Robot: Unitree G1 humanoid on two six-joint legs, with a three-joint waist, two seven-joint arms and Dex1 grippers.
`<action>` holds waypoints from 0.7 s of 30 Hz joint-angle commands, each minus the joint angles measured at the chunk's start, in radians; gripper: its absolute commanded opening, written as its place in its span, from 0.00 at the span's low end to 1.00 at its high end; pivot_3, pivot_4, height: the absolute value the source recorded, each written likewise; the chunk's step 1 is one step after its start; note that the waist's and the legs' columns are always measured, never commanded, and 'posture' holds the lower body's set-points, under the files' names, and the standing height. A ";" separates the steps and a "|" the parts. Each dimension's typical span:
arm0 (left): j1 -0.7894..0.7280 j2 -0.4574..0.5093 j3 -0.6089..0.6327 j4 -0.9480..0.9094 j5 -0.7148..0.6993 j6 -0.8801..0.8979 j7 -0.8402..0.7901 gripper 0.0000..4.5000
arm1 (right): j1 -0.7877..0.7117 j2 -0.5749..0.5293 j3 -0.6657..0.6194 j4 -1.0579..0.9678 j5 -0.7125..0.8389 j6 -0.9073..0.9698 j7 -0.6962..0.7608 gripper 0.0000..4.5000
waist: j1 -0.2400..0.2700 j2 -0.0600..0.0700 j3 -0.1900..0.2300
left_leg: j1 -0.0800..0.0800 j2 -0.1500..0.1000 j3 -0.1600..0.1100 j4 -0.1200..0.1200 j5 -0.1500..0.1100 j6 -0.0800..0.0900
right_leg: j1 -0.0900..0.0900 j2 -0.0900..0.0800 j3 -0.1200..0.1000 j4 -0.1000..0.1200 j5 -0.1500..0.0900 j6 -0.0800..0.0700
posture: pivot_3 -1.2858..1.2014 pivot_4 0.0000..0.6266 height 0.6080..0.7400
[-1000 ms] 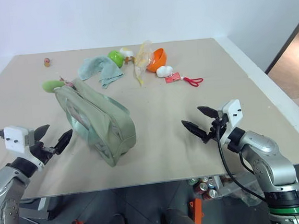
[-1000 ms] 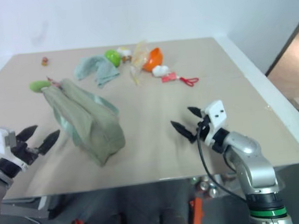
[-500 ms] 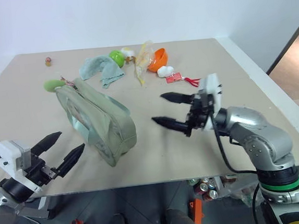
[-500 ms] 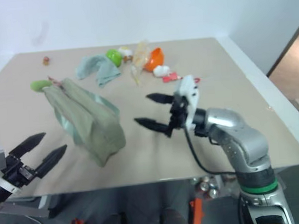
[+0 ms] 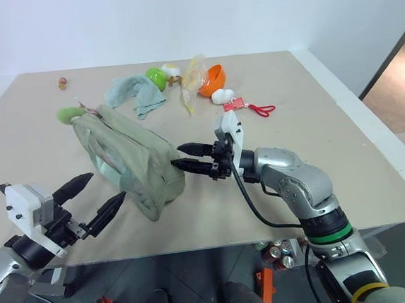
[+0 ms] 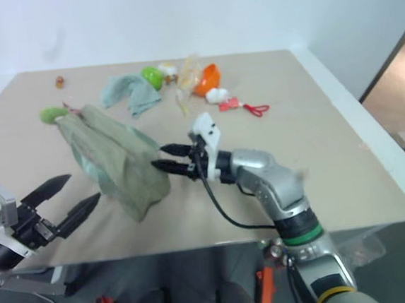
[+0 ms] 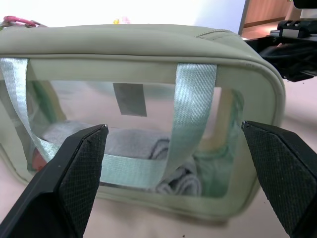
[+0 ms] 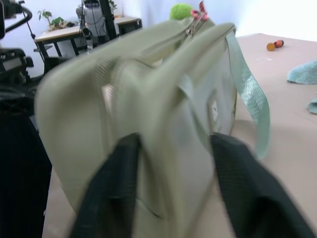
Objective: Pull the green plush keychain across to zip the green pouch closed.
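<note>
Green pouch's near end between open right end effector (image 5: 176, 158) fingers. Left end effector (image 5: 100, 196) spread wide at pouch's seven o'clock, apart. Green plush keychain (image 5: 67, 115) at pouch's far end, eleven o'clock, on counter (image 5: 294, 143).

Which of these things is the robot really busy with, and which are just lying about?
In use: green pouch; green plush keychain at its far end.

Lying about: teal rag; lime-green ball; orange bowl; red-corded tag.
</note>
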 commanded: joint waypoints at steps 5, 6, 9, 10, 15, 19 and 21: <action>-0.033 -0.001 -0.009 0.020 0.027 -0.032 0.001 1.00 | -0.017 0.000 -0.023 -0.031 0.027 0.003 0.044 0.01 | 0.000 0.000 0.000 | 0.000 0.000 0.000 0.000 0.000 0.000 | 0.000 0.000 0.000 0.000 0.000 0.000 | 0.52 0.24 1.00; -0.036 -0.005 -0.015 0.022 0.032 -0.034 0.003 1.00 | -0.019 -0.002 -0.026 -0.034 0.029 0.005 0.049 0.01 | 0.000 0.000 0.000 | 0.000 0.000 0.000 0.000 0.000 0.000 | 0.000 0.000 0.000 0.000 0.000 0.000 | 0.52 0.24 1.00; -0.047 -0.014 -0.034 0.025 0.045 -0.039 0.009 1.00 | -0.030 -0.023 -0.034 -0.033 0.024 -0.006 0.075 0.01 | 0.000 0.000 0.000 | 0.000 0.000 0.000 0.000 0.000 0.000 | 0.000 0.000 0.000 0.000 0.000 0.000 | 0.52 0.24 1.00; -0.053 -0.015 -0.040 0.026 0.048 -0.040 0.010 1.00 | -0.037 -0.044 -0.041 -0.026 0.020 -0.019 0.097 0.01 | 0.000 0.000 0.000 | 0.000 0.000 0.000 0.000 0.000 0.000 | 0.000 0.000 0.000 0.000 0.000 0.000 | 0.52 0.24 1.00; -0.082 -0.020 -0.071 0.029 0.048 -0.038 0.015 1.00 | -0.130 -0.220 -0.065 0.146 -0.040 -0.192 0.342 0.01 | 0.002 0.000 0.000 | -0.001 -0.001 0.000 0.001 0.000 0.000 | 0.000 -0.001 0.000 -0.001 0.000 0.001 | 0.52 0.24 1.00; -0.089 -0.025 -0.099 0.034 0.063 -0.044 0.015 1.00 | -0.287 -0.299 -0.050 0.449 -0.139 -0.411 0.496 0.01 | -0.001 0.000 0.001 | 0.000 -0.001 0.001 0.002 0.000 0.000 | 0.001 -0.001 0.000 -0.001 0.000 -0.001 | 0.52 0.24 1.00; -0.093 -0.028 -0.112 0.036 0.071 -0.047 0.015 1.00 | -0.364 -0.314 -0.042 0.612 -0.188 -0.516 0.559 0.01 | -0.002 0.001 0.002 | 0.000 -0.001 0.002 0.001 0.000 0.000 | 0.000 -0.001 0.001 -0.001 0.000 -0.002 | 0.52 0.24 1.00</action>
